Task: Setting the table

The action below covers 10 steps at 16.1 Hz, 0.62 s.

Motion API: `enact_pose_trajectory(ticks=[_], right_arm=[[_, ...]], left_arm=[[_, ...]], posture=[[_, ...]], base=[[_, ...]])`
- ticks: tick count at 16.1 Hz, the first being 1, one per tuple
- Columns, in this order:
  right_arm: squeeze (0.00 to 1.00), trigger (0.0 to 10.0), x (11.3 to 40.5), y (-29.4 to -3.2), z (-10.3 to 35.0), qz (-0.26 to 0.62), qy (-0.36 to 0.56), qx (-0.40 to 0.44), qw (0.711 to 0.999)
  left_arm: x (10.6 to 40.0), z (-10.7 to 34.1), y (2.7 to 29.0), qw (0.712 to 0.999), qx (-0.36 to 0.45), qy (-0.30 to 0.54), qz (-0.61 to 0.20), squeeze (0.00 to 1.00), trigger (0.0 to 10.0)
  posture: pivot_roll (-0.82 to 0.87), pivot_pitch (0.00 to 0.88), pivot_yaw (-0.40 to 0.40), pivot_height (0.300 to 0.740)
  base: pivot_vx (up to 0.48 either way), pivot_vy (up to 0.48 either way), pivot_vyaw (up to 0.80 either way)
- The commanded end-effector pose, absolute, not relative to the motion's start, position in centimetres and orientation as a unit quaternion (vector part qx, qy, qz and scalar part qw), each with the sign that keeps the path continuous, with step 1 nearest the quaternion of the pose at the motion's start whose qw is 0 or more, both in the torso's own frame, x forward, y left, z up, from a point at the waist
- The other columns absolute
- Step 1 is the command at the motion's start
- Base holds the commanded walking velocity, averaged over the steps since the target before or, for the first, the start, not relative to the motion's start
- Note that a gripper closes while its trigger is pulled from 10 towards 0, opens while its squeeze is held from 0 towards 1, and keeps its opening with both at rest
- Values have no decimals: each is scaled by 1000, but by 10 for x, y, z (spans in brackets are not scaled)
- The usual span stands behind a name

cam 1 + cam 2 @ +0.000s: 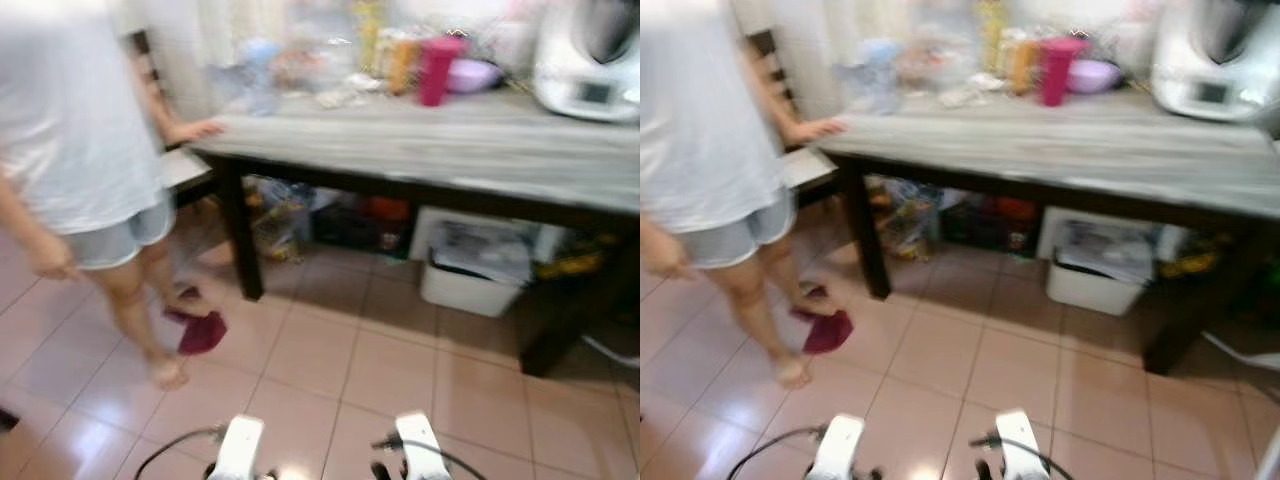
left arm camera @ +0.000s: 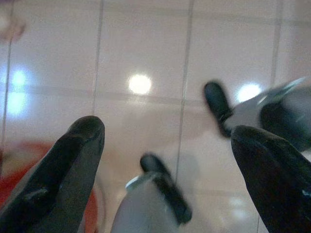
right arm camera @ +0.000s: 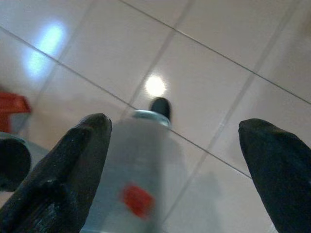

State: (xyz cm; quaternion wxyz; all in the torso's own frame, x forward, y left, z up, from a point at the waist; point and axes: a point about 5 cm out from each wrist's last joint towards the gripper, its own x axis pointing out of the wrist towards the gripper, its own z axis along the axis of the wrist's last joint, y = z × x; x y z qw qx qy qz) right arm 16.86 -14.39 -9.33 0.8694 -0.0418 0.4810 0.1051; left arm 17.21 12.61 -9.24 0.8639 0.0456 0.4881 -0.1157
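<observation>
Tabletop stretches across the far side of my head views, grey-planked on dark legs, with a white appliance at its right end and a blurred cluster of jars around a pink tumbler at the back. A person stands at its left end, one hand on the edge. I judge this the approach step: nothing is picked up yet, so next I must walk closer. Left pincer and right pincer both hang over the floor tiles, fingers spread wide and empty, well apart from the tabletop things.
</observation>
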Motion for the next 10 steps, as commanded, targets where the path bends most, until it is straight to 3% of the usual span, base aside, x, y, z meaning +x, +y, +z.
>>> enact_pose_trajectory(ticks=[1, 5, 8, 9, 10], right_arm=[[0, 10000, 175, -141, -90, 107, 471, -45, 874], [0, 10000, 172, -140, -92, 106, 473, -41, 873], [0, 10000, 170, -139, -93, 108, 474, -41, 873], [0, 10000, 170, -138, -92, 108, 474, -40, 873], [0, 10000, 170, -138, -92, 108, 474, -40, 873]], left_arm=[[174, -92, 119, 863, 49, 489, -115, 0, 10000], [179, -86, 86, 866, 38, 481, -134, 0, 10000], [181, -83, 73, 866, 38, 477, -143, 0, 10000], [178, -90, 137, 867, 50, 482, -117, 0, 10000], [175, -90, 158, 867, 55, 483, -109, 0, 10000]], posture=[[-167, 0, 25, 740], [-167, 0, 29, 740], [-168, 0, 33, 740], [-168, 0, 35, 740], [-168, 0, 35, 740]], base=[[0, 0, -800], [0, 0, -755], [0, 0, 0], [0, 0, 0], [0, -255, 0]])
